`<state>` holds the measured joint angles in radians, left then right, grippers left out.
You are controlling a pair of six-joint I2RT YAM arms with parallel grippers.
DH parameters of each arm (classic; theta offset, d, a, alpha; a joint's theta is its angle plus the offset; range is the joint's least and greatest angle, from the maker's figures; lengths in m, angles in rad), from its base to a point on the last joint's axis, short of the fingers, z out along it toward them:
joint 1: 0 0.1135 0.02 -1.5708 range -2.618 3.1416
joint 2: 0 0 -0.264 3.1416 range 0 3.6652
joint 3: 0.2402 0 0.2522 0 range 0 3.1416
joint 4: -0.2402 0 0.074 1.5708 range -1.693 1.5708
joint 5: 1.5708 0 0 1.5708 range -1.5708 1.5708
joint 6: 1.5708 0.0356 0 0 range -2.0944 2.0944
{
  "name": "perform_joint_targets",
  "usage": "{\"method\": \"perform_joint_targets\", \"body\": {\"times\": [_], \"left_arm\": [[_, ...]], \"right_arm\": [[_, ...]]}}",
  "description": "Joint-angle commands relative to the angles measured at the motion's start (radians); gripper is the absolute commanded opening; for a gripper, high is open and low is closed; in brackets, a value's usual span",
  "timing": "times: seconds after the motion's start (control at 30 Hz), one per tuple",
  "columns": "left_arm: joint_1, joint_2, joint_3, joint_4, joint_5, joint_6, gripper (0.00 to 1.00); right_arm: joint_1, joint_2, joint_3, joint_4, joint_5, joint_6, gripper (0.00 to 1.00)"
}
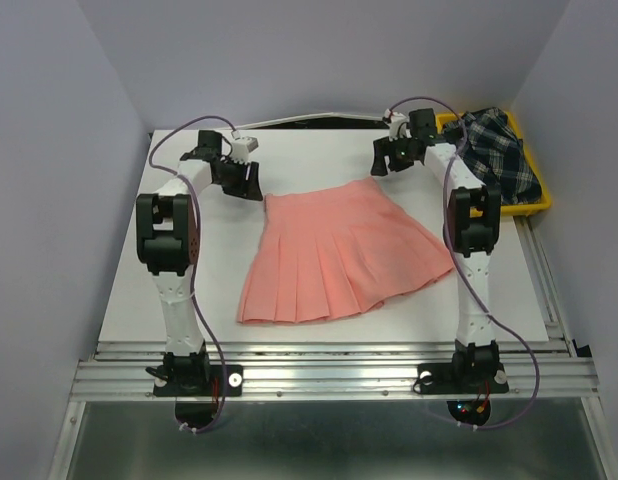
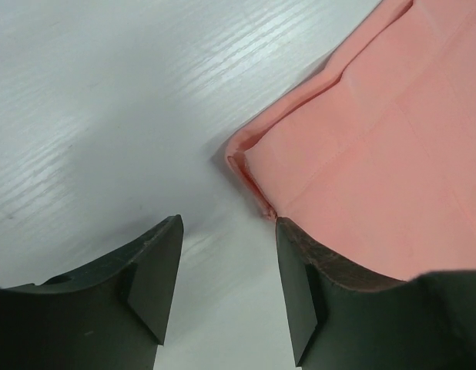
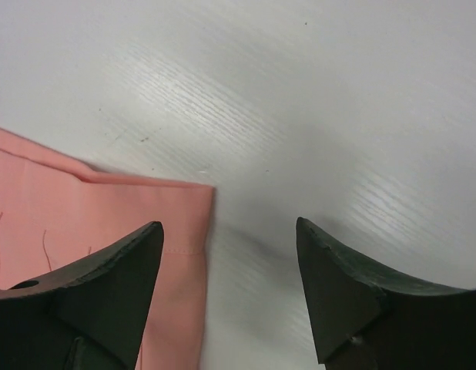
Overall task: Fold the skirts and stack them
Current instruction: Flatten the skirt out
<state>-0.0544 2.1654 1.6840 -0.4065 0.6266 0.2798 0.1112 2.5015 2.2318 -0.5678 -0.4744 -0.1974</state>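
While my arms reach forward, left gripper [image 1: 251,181] and right gripper [image 1: 381,161] gape empty at the pink skirt [image 1: 339,255] waistband corners, hem toward me.

A robotics lab cell: plain lilac walls [image 1: 49,150] box in a white worktop [image 1: 409,325], and two cabled arms [image 1: 174,280] are bolted to an aluminium rail [image 1: 329,375].

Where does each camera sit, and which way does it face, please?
Top view: above and behind the bases, facing down on the table, pink skirt and plaid skirt; left arm and right arm show.
Left wrist: on the left arm, facing down past the open left pincer at the skirt's waistband corner.
Right wrist: likewise, past the open right pincer, at the opposite corner.
All share the pink skirt.
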Motion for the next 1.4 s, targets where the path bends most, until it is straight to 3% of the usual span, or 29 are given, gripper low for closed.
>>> {"method": "perform_joint_targets", "body": {"times": [0.0, 0.17, 0.27, 0.33, 0.37, 0.43, 0.6, 0.73, 0.8, 0.9, 0.97, 1.0, 1.1, 1.13, 1.17, 1.2, 1.23, 1.27, 1.37], "left_arm": [[0.004, -0.221, -0.006, -0.070, -0.060, 0.050, 0.63], [-0.037, -0.357, -0.168, -0.127, -0.096, 0.091, 0.60], [-0.088, -0.400, -0.268, -0.124, -0.126, 0.044, 0.59], [-0.122, -0.377, -0.297, -0.153, -0.163, 0.007, 0.52], [-0.151, -0.369, -0.311, -0.153, -0.166, -0.010, 0.44], [-0.174, -0.355, -0.345, -0.130, -0.197, -0.070, 0.36], [-0.219, -0.311, -0.340, -0.097, -0.191, -0.113, 0.29], [-0.220, -0.173, -0.219, -0.124, -0.212, -0.152, 0.20], [-0.217, -0.110, -0.149, -0.130, -0.238, -0.157, 0.17], [-0.199, 0.115, 0.072, -0.185, -0.277, -0.156, 0.13], [-0.182, 0.218, 0.311, -0.222, -0.277, -0.148, 0.12], [-0.180, 0.329, 0.512, -0.277, -0.262, -0.143, 0.13], [-0.191, 0.489, 0.850, -0.341, -0.203, -0.125, 0.20], [-0.200, 0.488, 0.867, -0.324, -0.199, -0.113, 0.23], [-0.208, 0.472, 0.859, -0.298, -0.189, -0.093, 0.28], [-0.213, 0.444, 0.829, -0.267, -0.176, -0.076, 0.42], [-0.216, 0.353, 0.775, -0.176, -0.176, -0.071, 0.49], [-0.211, 0.296, 0.640, -0.072, -0.185, -0.076, 0.60], [-0.171, 0.104, 0.447, 0.020, -0.197, -0.094, 0.70]], "right_arm": [[-0.004, -0.156, -0.065, -0.122, 0.025, -0.173, 0.73], [-0.004, -0.230, -0.156, -0.344, 0.010, -0.281, 0.67], [-0.004, -0.230, -0.185, -0.483, 0.026, -0.318, 0.65], [-0.004, -0.233, -0.211, -0.527, 0.048, -0.327, 0.59], [-0.004, -0.233, -0.236, -0.530, 0.074, -0.333, 0.49], [-0.004, -0.230, -0.251, -0.558, 0.100, -0.339, 0.35], [-0.004, -0.224, -0.331, -0.624, 0.109, -0.408, 0.23], [0.021, -0.257, -0.446, -0.655, 0.083, -0.474, 0.12], [0.054, -0.273, -0.475, -0.691, 0.059, -0.510, 0.11], [0.120, -0.299, -0.530, -0.736, -0.006, -0.539, 0.11], [0.162, -0.311, -0.561, -0.753, -0.062, -0.547, 0.12], [0.203, -0.314, -0.569, -0.764, -0.122, -0.545, 0.13], [0.284, -0.316, -0.551, -0.761, -0.229, -0.516, 0.19], [0.300, -0.314, -0.535, -0.759, -0.316, -0.511, 0.25], [0.309, -0.313, -0.509, -0.764, -0.364, -0.499, 0.29], [0.309, -0.309, -0.476, -0.767, -0.404, -0.476, 0.34], [0.309, -0.306, -0.395, -0.758, -0.441, -0.418, 0.40], [0.309, -0.303, -0.347, -0.754, -0.460, -0.401, 0.43], [0.263, -0.294, -0.177, -0.756, -0.455, -0.352, 0.45]]}}
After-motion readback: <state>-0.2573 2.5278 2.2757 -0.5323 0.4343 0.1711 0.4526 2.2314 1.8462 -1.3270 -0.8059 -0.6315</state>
